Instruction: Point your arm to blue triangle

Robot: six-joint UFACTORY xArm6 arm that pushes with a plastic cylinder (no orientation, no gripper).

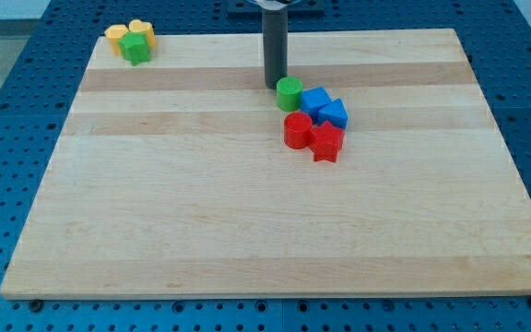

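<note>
The blue triangle (335,113) lies right of the board's centre near the view's top, touching a blue cube-like block (314,100) on its left. My tip (273,85) is the lower end of the dark rod and stands just left of and above a green cylinder (289,92). The green cylinder sits between my tip and the blue blocks. A red cylinder (297,130) and a red star (326,141) lie just below the blue blocks.
At the view's top left corner of the wooden board (201,212) sit a green star-like block (136,48), a yellow block (118,37) and a yellow heart-like block (142,29), bunched together.
</note>
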